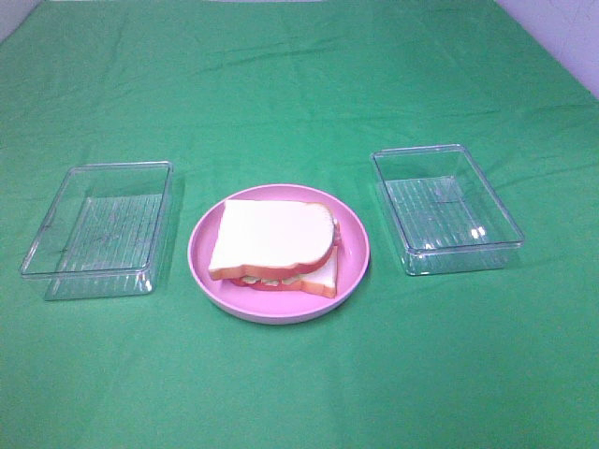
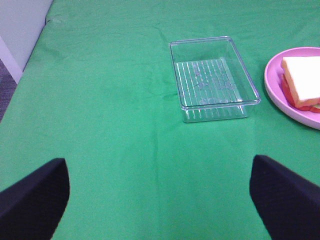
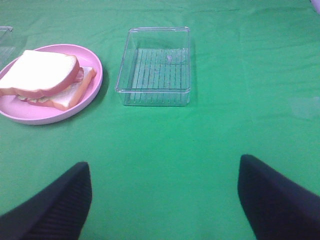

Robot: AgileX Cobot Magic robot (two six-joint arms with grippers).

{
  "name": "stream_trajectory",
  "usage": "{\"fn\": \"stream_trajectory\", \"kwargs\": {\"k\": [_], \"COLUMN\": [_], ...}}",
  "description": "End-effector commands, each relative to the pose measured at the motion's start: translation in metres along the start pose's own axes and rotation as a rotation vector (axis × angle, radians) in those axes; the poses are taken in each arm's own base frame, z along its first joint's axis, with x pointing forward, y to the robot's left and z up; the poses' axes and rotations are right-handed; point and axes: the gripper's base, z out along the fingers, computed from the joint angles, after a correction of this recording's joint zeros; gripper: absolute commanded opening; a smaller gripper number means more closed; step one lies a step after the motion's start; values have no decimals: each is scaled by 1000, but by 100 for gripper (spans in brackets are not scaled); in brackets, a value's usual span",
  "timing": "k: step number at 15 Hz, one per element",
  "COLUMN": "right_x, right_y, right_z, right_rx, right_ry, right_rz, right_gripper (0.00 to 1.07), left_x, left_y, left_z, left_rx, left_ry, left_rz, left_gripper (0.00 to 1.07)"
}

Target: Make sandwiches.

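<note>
One assembled sandwich (image 1: 271,238) lies on the round pink plate (image 1: 356,254) in the middle of the green cloth. Its top white bread slice is shifted off the bottom slice, with reddish filling and pale bits showing at the edges. It also shows in the left wrist view (image 2: 302,80) and in the right wrist view (image 3: 42,75). Neither arm shows in the high view. My left gripper (image 2: 159,165) is open and empty above bare cloth, well short of the left tray. My right gripper (image 3: 165,165) is open and empty, short of the right tray.
An empty clear plastic tray (image 1: 98,229) stands left of the plate and another (image 1: 445,206) stands right of it. They also show in the wrist views: the left tray (image 2: 212,77) and the right tray (image 3: 155,67). The green cloth (image 1: 299,75) covers the table.
</note>
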Motion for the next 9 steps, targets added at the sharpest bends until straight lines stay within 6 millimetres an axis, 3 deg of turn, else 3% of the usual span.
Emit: {"fn": "stream_trajectory", "kwargs": {"k": [1,9], "right_x": [1,2], "right_y": [1,1], "right_z": [-1,-1], "right_rx": [6,6], "right_ry": [-18,-17], "right_rz": [-11,-10], "right_gripper": [76,76], "left_x": [1,1], "left_y": [0,0], "left_z": [-3,-3], "left_rx": [-3,-3], "left_ry": [-29,-29], "left_rz": [-4,-4], "left_gripper": [93,93]}}
